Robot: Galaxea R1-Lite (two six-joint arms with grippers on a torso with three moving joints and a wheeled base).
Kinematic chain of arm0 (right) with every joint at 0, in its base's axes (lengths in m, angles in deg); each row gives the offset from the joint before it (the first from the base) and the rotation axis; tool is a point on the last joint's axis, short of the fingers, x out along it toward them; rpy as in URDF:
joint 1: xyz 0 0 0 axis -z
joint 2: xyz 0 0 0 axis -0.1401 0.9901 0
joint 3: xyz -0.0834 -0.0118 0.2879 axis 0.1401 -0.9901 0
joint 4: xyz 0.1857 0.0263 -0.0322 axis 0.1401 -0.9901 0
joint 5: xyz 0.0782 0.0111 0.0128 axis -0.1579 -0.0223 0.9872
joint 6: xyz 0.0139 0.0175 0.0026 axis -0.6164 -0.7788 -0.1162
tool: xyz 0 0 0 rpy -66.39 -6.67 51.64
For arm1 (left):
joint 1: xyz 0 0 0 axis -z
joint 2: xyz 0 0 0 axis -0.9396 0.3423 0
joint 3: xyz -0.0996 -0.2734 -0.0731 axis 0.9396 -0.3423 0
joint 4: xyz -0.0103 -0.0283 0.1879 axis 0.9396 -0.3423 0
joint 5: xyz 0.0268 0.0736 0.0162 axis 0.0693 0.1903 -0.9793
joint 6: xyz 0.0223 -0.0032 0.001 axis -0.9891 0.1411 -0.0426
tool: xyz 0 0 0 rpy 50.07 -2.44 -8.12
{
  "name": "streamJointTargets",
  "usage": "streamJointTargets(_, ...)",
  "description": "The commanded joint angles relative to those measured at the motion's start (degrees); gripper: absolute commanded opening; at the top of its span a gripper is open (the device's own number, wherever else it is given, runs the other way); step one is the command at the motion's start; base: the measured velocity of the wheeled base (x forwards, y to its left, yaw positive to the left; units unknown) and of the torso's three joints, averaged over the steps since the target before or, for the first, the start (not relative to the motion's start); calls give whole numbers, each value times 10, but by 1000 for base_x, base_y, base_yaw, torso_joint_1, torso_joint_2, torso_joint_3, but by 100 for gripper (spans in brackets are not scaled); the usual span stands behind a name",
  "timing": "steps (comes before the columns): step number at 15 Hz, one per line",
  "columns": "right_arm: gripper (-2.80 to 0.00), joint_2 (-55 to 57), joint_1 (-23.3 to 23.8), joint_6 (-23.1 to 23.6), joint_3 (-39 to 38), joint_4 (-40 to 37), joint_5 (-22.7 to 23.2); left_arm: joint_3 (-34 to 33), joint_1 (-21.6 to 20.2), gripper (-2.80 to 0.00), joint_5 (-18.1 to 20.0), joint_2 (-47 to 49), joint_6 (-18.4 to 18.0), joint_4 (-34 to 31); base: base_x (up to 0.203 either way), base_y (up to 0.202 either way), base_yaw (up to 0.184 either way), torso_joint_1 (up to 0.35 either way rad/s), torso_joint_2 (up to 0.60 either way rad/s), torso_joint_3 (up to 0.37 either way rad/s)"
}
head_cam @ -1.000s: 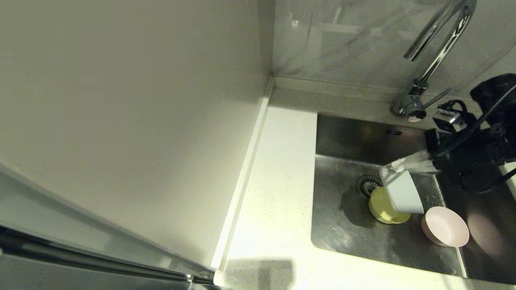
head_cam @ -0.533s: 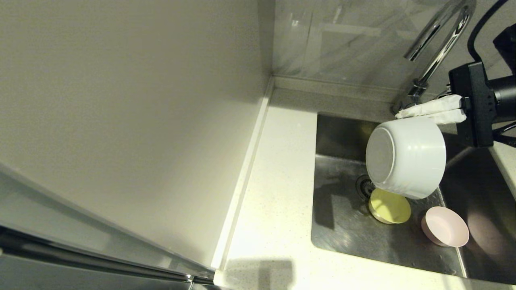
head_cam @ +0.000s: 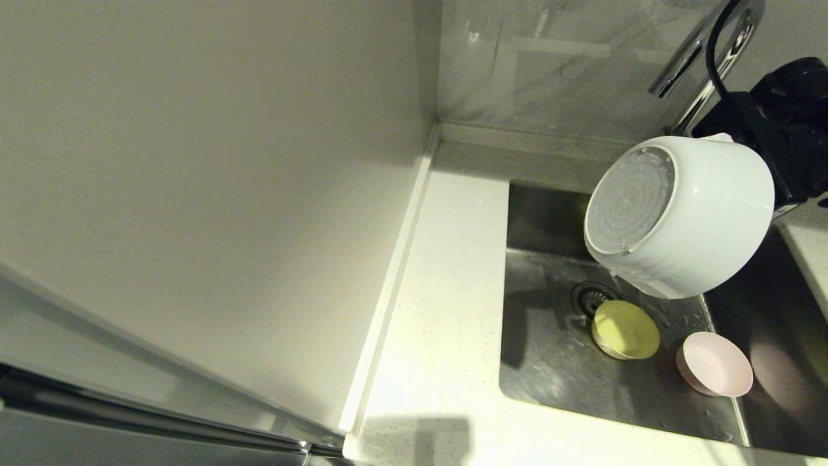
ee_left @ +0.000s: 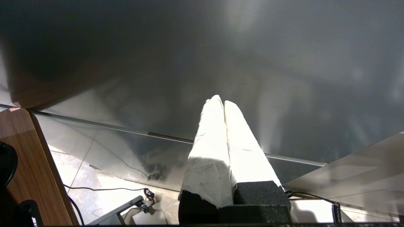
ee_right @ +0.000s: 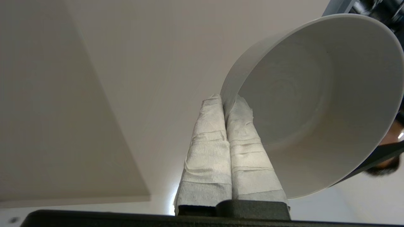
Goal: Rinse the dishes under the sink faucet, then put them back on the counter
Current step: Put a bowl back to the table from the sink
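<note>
My right gripper point(ee_right: 225, 101) is shut on the rim of the white bowl point(head_cam: 705, 226), one finger inside and one outside. It holds the bowl high above the sink point(head_cam: 550, 369), tipped on its side just below the faucet point(head_cam: 695, 45), with the ribbed underside facing the head camera. The bowl point(ee_right: 315, 104) looks bare inside. Beside the drain point(head_cam: 588, 296) on the sink floor, the yellow-green bowl point(head_cam: 626, 330) stands upright. The pink bowl point(head_cam: 715, 364) leans at the sink's right side. My left gripper point(ee_left: 220, 102) is shut on nothing, parked away from the sink.
The speckled counter point(head_cam: 446, 310) runs along the sink's left, bounded by a raised strip and a plain wall panel point(head_cam: 194, 162). A marbled backsplash point(head_cam: 550, 65) stands behind. My right arm's black wrist point(head_cam: 786, 110) and cable crowd the faucet.
My right gripper has lifted the white bowl from beside the yellow-green bowl up towards the faucet and turned its underside to the head camera. The other bowls have not moved.
</note>
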Motion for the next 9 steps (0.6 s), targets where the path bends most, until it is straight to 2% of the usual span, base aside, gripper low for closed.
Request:
streamJointTargets(1,-280,21,0,-2,-23,-3,8,-2,0,-280,0,0,0,0,0,0,0,0,0,0)
streamJointTargets(3,-280,34,3,5,-35,10,8,-2,0,-280,0,0,0,0,0,0,0,0,0,0)
streamJointTargets(5,-280,30,24,-11,23,44,9,-2,0,-280,0,0,0,0,0,0,0,0,0,0)
streamJointTargets(7,-280,17,43,-70,20,173,10,-2,0,-280,0,0,0,0,0,0,0,0,0,0)
streamJointTargets(9,-280,13,50,-87,-11,234,10,-2,0,-280,0,0,0,0,0,0,0,0,0,0)
